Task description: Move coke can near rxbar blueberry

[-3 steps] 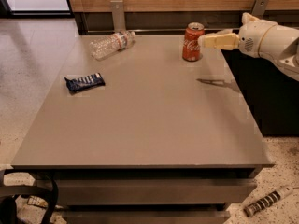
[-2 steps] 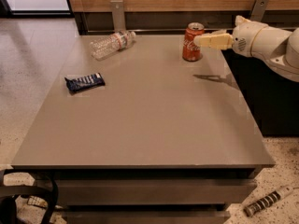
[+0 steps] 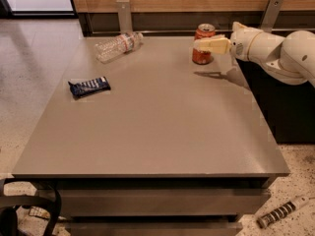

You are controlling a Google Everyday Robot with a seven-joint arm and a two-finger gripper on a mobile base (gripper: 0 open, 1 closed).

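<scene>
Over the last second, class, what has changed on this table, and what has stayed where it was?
The gripper has slid left, from just right of the coke can to across its front, near the far right of the table. It has not yet taken hold. The coke can, the rxbar blueberry on the left and the water bottle lying at the far edge have not moved.

Soft, even indoor light fills the scene. Bright light from the top left washes the floor [image 3: 34,48] pale, and the counter [image 3: 147,132] carries a dull sheen. The gripper [image 3: 202,44], at the can [image 3: 202,58] near the far edge, casts a thin shadow [image 3: 211,74] on the counter.
</scene>
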